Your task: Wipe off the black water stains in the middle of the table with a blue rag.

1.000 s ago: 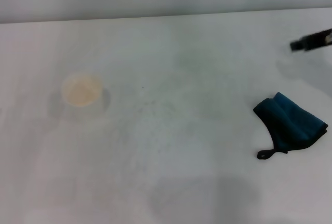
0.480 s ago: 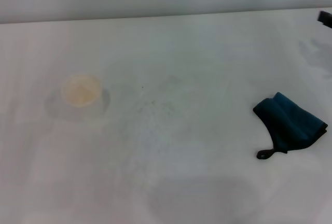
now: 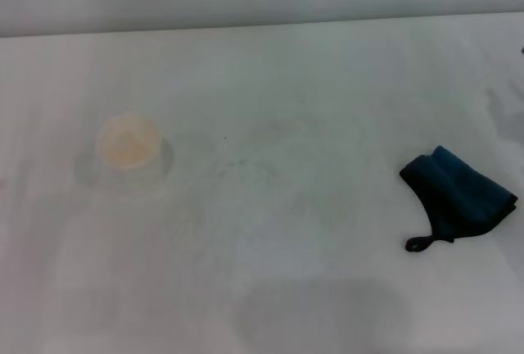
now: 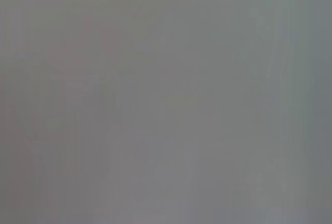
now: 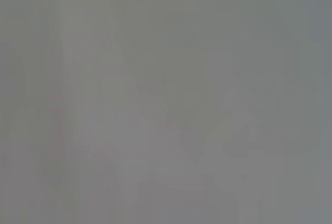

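We are finding neither pincer in the head view, and both wrist views are showing only a flat grey field, so we cannot tell whether either pincer is open, closed or gripping anything.

The blue rag [image 3: 458, 194] is lying on the table [image 3: 327, 67] toward the robot's right side, loosely folded, with its small black loop [image 3: 419, 243] trailing from the corner nearest the robot. Nothing is touching it.

A white paper cup [image 3: 128, 145] is standing upright on the robot's left side, well apart from the rag, its mouth showing a pale yellowish inside.

Between cup and rag, the middle of the table is showing only faint grey smudges and one tiny dark speck [image 3: 226, 138]. We are not making out the black water stains anywhere on the surface.
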Robot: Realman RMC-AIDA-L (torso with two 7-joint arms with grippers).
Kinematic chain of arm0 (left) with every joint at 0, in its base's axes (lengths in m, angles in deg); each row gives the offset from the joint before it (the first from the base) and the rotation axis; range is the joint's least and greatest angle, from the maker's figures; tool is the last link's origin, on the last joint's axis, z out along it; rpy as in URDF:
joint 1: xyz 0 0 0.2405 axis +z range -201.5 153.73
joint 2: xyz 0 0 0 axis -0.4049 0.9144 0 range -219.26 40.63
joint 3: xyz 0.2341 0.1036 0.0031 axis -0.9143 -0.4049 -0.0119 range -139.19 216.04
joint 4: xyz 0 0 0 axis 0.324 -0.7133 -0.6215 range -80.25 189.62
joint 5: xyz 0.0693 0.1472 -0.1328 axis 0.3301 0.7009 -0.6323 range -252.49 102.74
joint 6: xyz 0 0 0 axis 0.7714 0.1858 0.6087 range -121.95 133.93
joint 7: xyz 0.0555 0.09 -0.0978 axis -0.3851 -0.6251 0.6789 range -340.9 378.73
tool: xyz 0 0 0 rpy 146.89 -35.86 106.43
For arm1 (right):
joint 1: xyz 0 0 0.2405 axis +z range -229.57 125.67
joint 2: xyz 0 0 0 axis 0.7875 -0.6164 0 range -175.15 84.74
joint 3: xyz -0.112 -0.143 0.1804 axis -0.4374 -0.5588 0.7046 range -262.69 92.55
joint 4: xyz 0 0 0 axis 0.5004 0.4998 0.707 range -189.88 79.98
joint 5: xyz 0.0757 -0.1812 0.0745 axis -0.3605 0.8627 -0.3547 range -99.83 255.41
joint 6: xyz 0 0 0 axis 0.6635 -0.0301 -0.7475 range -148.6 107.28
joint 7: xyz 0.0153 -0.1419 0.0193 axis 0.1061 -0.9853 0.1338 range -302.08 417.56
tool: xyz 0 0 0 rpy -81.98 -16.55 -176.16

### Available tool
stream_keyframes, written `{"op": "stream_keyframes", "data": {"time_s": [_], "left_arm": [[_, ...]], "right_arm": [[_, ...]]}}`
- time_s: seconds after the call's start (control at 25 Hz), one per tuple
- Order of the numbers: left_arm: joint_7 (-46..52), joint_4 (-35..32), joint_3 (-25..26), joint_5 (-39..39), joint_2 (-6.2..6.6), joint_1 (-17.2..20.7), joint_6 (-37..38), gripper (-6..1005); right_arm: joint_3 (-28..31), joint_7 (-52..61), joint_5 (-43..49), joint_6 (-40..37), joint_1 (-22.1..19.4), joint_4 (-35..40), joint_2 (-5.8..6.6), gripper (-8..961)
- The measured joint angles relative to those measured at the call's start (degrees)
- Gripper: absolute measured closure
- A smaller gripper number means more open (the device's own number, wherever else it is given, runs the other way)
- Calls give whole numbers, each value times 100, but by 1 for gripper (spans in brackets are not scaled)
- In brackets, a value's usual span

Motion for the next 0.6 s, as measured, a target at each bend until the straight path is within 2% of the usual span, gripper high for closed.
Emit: {"op": "stream_keyframes", "data": {"time_s": [0.08,0.2,0.6], "left_arm": [[-12,-37,-2,5,-4,14,0,123],[-38,-83,-7,10,-5,49,6,123],[-120,-106,31,-11,-7,77,69,123]], "right_arm": [[244,-813,-267,350,-1,-423,-3,551],[449,-1405,-431,532,2,-749,-11,551],[494,-2253,-804,399,84,-1103,-25,551]]}}
